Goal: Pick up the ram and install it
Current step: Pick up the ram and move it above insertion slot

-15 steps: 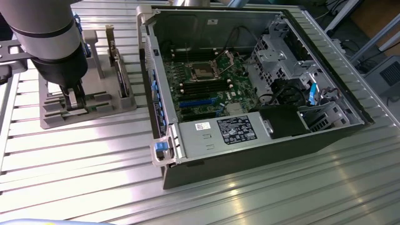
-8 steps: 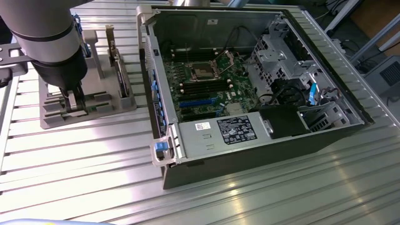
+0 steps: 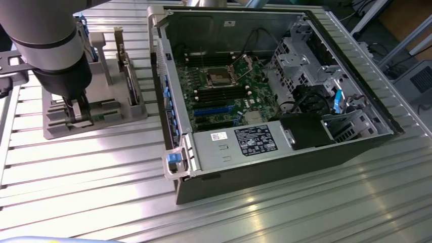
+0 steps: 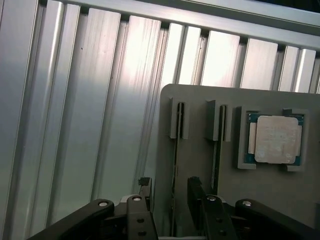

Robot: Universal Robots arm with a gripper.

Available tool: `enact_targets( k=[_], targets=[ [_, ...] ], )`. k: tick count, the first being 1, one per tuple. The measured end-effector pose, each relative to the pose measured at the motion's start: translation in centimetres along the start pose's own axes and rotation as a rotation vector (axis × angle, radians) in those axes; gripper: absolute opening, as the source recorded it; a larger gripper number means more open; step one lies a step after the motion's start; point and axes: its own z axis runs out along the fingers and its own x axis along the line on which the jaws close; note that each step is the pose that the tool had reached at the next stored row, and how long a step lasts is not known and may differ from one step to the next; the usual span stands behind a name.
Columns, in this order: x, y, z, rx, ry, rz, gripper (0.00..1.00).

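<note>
An open computer case (image 3: 284,169) sat on a grooved metal tabletop (image 3: 101,177), its motherboard (image 3: 229,86) facing up. To the left of the case in the exterior view stood a grey holder (image 3: 128,109), and the robot arm reached down over the holder's left part, with the gripper (image 3: 76,109) low against it.

From the wrist view we saw the holder (image 4: 197,150) lying on the tabletop (image 4: 100,100). The ram (image 4: 175,160) stood on its long edge in a slot of the holder, showing as a thin dark line. Its long axis lay flat, roughly along the tabletop's grooves, and one end pointed away from the gripper toward a pair of small grey posts. A second ram stick (image 4: 216,150) stood just beside it, parallel and in its own slot. Beyond that, a square silver processor (image 4: 276,139) rested flat in a recess.

The gripper (image 4: 171,187) straddled the ram, one dark finger (image 4: 196,189) on each side. The fingers were narrowly parted, with a slim gap showing on either side of the stick, so the ram sat between them and in its slot, not clamped.
</note>
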Motion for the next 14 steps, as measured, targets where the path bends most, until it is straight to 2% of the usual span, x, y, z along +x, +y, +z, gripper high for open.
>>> enact_targets(
  k=[3, 9, 14],
  targets=[
    [-0.1, -0.02, 0.13, -0.0008, 0.0015, -0.036, 0.42],
    [-0.9, -0.2, 0.47, -0.001, 0.0017, -0.039, 0.42],
    [-1.0, 0.0, 0.71, -0.0006, 0.0014, -0.033, 0.42]
  ],
)
